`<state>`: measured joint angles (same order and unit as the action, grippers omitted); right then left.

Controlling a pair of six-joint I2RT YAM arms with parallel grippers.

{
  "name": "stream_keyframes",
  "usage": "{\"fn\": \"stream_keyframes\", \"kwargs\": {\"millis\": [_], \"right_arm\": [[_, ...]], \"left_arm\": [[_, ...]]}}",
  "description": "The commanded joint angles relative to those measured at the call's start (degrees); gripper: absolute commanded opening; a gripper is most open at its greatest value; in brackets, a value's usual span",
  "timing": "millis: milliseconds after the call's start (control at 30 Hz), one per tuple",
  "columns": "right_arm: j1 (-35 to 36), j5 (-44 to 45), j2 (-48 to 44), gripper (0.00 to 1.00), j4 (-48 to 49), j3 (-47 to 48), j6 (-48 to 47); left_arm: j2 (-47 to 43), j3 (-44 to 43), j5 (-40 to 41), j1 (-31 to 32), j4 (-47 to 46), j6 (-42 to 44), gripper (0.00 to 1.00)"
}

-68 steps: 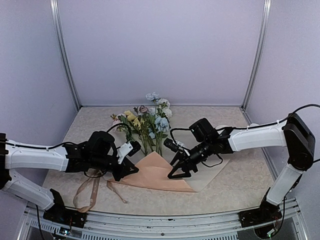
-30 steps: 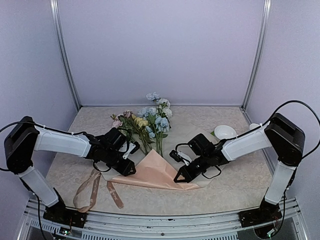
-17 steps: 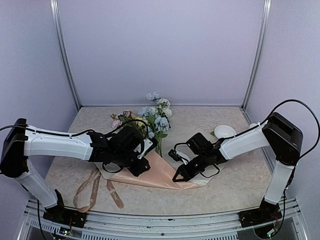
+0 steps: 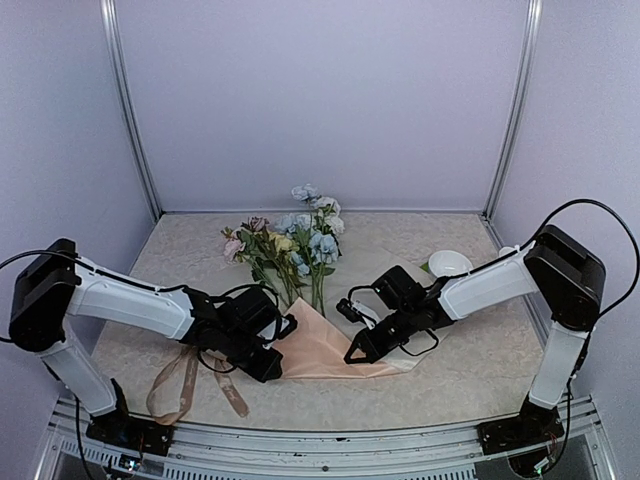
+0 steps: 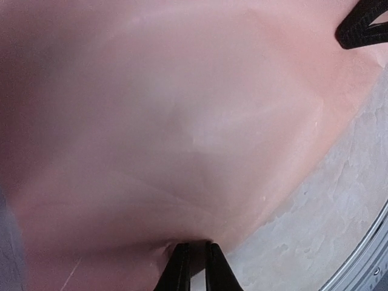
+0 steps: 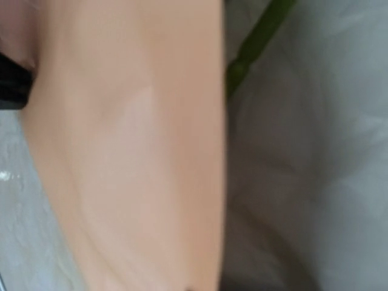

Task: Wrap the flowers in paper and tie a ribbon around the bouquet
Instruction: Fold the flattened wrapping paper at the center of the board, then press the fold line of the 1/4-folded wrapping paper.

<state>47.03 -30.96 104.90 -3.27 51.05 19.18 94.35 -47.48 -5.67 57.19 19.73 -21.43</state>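
Peach paper (image 4: 325,350) was pinched in the left gripper (image 5: 195,267); the right gripper (image 4: 352,356), closed, sat opposite it. Hard pulling could tear the sheet or slide it off the flowers (image 4: 300,235).

stems of the flowers (image 4: 300,240) hidden under the paper (image 4: 325,345), right wrist close-up blurred

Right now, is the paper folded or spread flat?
Folded: the paper forms a triangle over stems of the flowers, not a flat rectangle.

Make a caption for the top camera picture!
Left gripper pinches the paper, right gripper touches it, flowers poke out behind, ribbon lies nearby.
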Motion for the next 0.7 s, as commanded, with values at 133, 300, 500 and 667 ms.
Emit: {"fn": "stream_keyframes", "kwargs": {"millis": [133, 300, 500, 667], "right_arm": [[0.21, 3.25, 0.65, 0.00, -3.12, -1.84, -2.20], [0.26, 3.25, 0.40, 0.00, -3.39, -1.75, -2.96], [0.24, 3.24, -0.04, 0.00, -3.32, -1.77, -3.40], [0.25, 2.84, 0.03, 0.00, -3.56, -1.91, -3.73]], "left_arm": [[-4.25, 8.20, 1.87, -5.93, 9.74, -9.68, 0.13], [-7.16, 9.01, 5.75, -7.81, 13.87, -13.27, 0.13], [-8.37, 11.02, 5.87, -8.31, 18.42, -18.97, 0.15], [-13.05, 14.78, 5.82, -6.19, 21.56, -24.81, 0.14]]}}
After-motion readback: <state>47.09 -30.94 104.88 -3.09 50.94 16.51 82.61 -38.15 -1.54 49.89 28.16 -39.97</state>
